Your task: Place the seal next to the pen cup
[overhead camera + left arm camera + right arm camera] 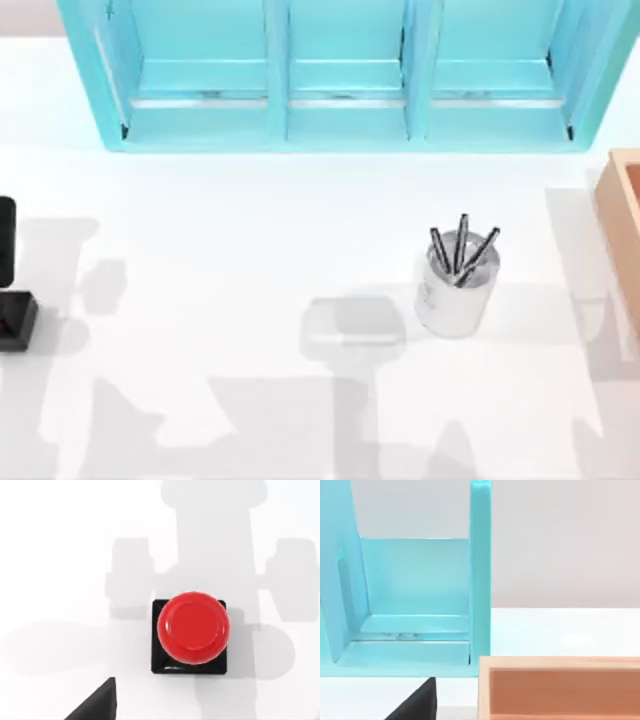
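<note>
Left gripper [96, 706]: a black corner of it enters the left wrist view, above the table and off to one side of the seal, not touching it. Open or closed: cannot tell. Holds nothing that can be seen.

Left arm [6, 238]: a black part at the far left edge of the top view, just above the seal.

Seal [16, 322]: stands at the left edge of the top view, a little below mid-height, partly cut by the frame. In the left wrist view the seal [191, 630] is seen from straight above: upright, glossy red round knob over a black square base, resting on the table and free of any grip.

Pen cup [455, 290]: silvery-white cylinder, upright, right of centre in the top view, well apart from the seal, with bare table between them. Pens [462, 248]: dark grey, leaning out of the cup's mouth.

Shelf [350, 120]: teal, three compartments, along the top of the top view; the same shelf [415, 605] appears in the right wrist view.

Box [625, 225]: tan wood, at the right edge of the top view, to the right of the cup; also in the right wrist view [560, 690], just beside the shelf's end wall.

Table [250, 230]: white, with grey arm shadows across the lower half.

Right gripper [416, 705]: a black corner of it, facing shelf and box. Open or closed: cannot tell.
</note>
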Robot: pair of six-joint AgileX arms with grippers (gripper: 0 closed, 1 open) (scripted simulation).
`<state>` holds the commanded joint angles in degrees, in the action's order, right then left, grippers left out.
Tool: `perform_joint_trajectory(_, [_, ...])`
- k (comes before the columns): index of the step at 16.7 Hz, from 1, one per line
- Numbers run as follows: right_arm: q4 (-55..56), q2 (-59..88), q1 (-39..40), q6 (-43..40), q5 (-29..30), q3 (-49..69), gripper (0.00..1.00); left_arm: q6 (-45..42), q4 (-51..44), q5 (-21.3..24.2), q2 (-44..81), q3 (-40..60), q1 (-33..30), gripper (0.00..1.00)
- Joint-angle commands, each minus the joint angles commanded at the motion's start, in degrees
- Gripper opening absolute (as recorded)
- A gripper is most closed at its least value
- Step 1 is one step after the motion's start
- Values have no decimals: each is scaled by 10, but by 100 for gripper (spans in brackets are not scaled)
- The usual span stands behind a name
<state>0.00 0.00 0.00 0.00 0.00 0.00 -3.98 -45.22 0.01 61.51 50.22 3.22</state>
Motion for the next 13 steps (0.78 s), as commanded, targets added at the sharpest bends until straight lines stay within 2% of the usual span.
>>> perform_joint_trajectory(7, [0,0,0,0,0,0,100,-20,-220,0,295,249,16,100])
perform_joint_trajectory(10, [0,0,0,0,0,0,100,-24,-268,0,360,310,19,100])
perform_joint_trajectory(13, [0,0,0,0,0,0,100,-26,-283,0,381,328,20,100])
